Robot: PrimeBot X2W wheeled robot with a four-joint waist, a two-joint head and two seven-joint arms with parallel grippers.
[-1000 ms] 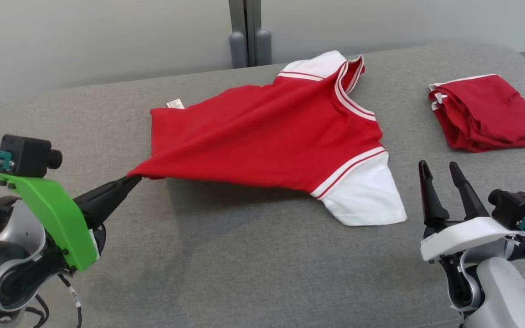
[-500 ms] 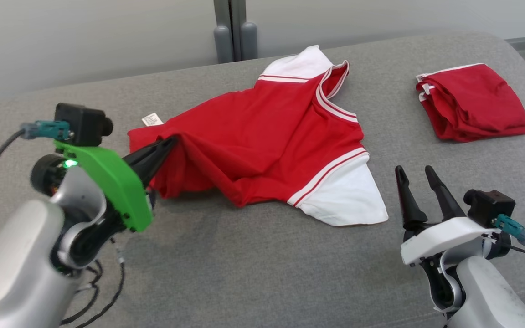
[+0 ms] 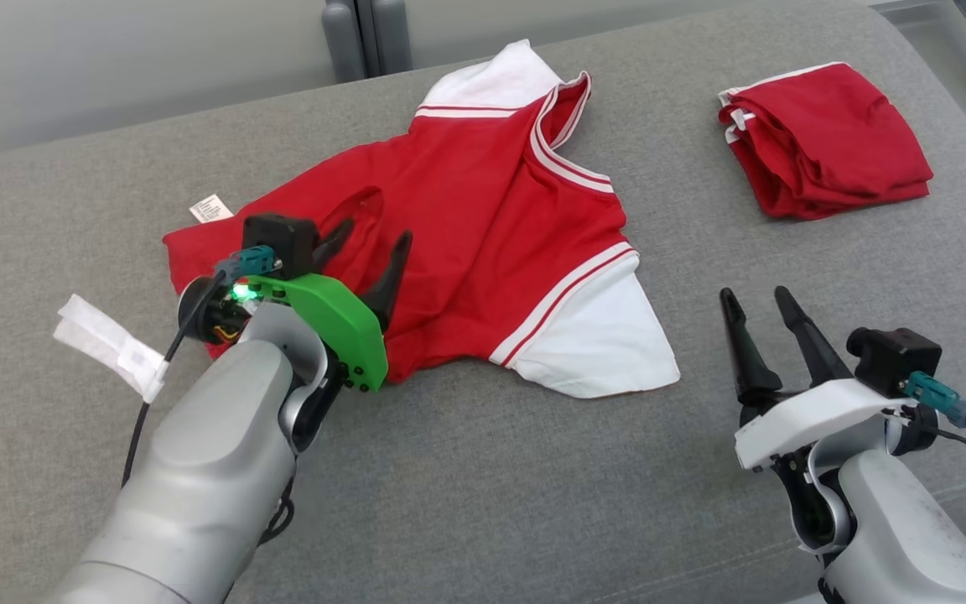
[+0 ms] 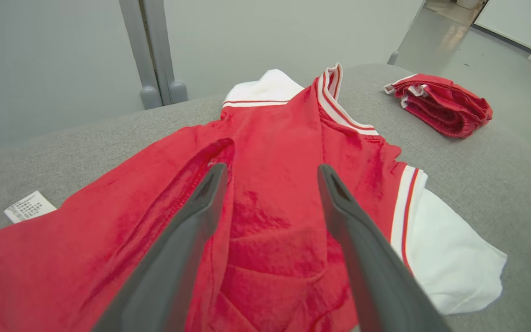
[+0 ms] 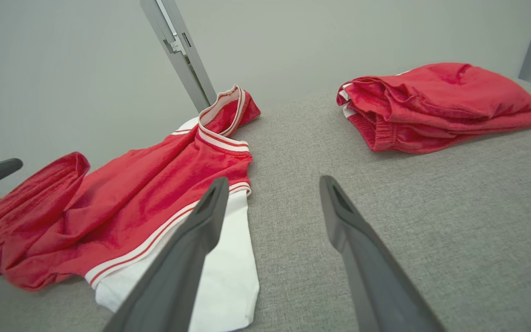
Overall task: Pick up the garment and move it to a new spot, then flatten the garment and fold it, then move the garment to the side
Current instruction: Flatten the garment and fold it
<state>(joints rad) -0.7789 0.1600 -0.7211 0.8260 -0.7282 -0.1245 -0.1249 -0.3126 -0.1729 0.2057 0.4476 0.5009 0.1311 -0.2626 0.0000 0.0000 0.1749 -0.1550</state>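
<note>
The left gripper (image 3: 376, 231) has just let go: its fingers stand wide apart, empty, over the garment (image 3: 491, 210) at its bunched left hem. The garment lies mid-way across the grey cushion (image 3: 466, 486), hem carried inward, so folding seems begun. The right gripper (image 3: 753, 295) waits open, near right.

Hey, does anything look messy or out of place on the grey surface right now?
Yes. The shirt is rumpled into a raised fold at its hem, by the open left tool, so it isn't flat. Its white label pokes out there. The folded red pile at the right looks tidy.
</note>
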